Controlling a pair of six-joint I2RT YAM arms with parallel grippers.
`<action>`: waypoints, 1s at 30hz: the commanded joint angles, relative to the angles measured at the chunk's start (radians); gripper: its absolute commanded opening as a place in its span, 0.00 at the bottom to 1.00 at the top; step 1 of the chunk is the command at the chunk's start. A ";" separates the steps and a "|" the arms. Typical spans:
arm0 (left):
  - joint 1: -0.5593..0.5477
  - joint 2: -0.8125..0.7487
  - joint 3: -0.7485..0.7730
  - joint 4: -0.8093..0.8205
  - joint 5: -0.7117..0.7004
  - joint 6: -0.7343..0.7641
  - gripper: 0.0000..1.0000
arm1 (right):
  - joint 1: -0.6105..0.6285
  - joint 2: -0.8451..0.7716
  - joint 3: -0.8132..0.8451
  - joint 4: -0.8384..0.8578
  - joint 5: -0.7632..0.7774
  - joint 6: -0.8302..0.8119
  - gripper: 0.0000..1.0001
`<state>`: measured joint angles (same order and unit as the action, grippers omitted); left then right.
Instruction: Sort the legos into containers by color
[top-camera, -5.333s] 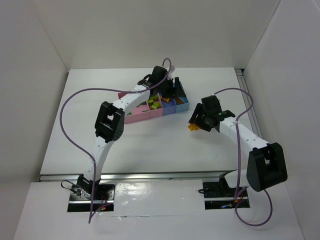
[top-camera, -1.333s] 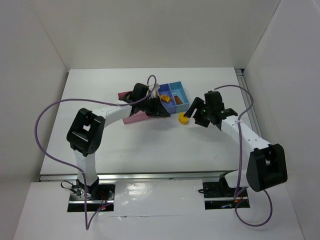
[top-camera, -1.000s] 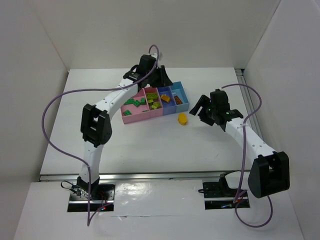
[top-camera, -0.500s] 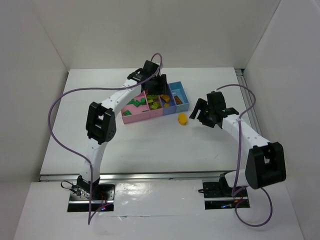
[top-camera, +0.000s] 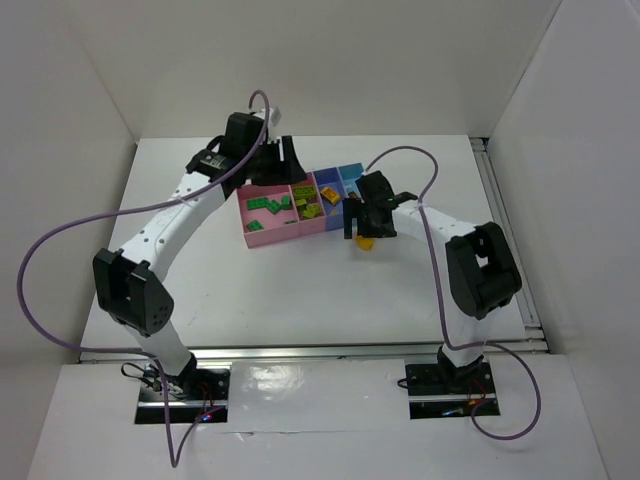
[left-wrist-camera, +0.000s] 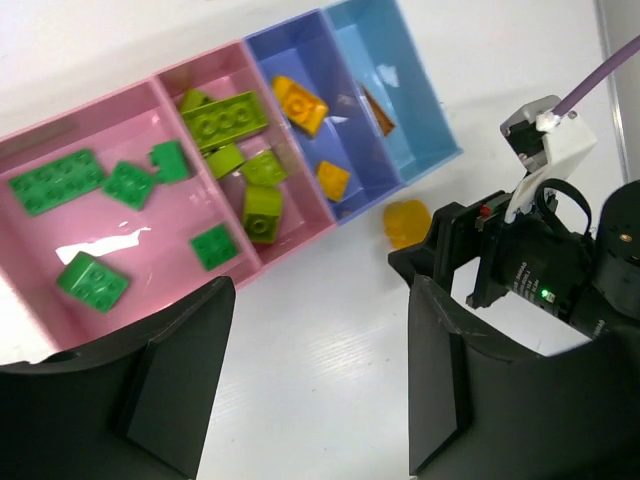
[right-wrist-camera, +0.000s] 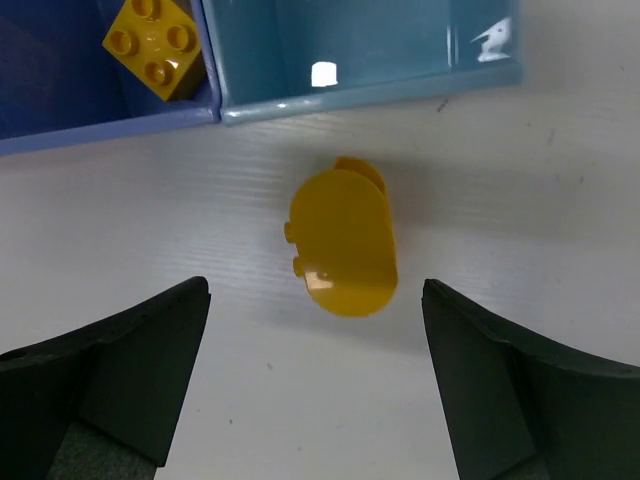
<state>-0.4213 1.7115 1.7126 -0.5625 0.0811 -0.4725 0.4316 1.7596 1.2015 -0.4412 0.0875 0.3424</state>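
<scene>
1. The right gripper (right-wrist-camera: 312, 355) hangs low over the white table (right-wrist-camera: 520, 200), jaws wide apart and clamped on nothing.
2. A rounded orange-yellow piece (right-wrist-camera: 342, 245) lies flat on the table just past the fingertips, lined up with the gap between them and untouched.
3. Just beyond that piece runs the near wall of the light blue bin (right-wrist-camera: 370, 95). To its left is the violet-blue bin (right-wrist-camera: 100, 130), with an orange-yellow brick (right-wrist-camera: 153, 45) inside.
4. The left gripper (left-wrist-camera: 318, 340) looks down from well above the row, fingers apart and empty, away from any brick.
5. Now the score: dark green bricks (left-wrist-camera: 55, 180) sit in the wide pink bin (left-wrist-camera: 165, 225), and lime-green bricks (left-wrist-camera: 228, 120) in the narrow pink bin (left-wrist-camera: 215, 65). The orange-yellow ones are in the violet-blue bin, and a brown-orange piece (left-wrist-camera: 375, 108) is in the light blue one.
6. By my reckoning the job is nearly done, since the rounded piece is the only one I can see outside the bins. Going by colour, it belongs in the violet-blue bin.
</scene>
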 joint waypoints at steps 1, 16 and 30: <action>0.029 -0.044 -0.074 0.004 -0.018 0.008 0.72 | 0.010 0.076 0.049 0.007 0.093 -0.059 0.93; 0.093 -0.079 -0.105 0.004 0.111 -0.020 0.71 | 0.041 -0.081 0.013 0.015 0.113 -0.014 0.35; 0.159 -0.113 -0.117 -0.066 0.158 -0.029 0.71 | 0.059 0.081 0.346 0.068 -0.005 0.017 0.36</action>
<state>-0.2642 1.6333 1.5883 -0.5953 0.2073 -0.4828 0.4755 1.7535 1.4445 -0.4053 0.1127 0.3485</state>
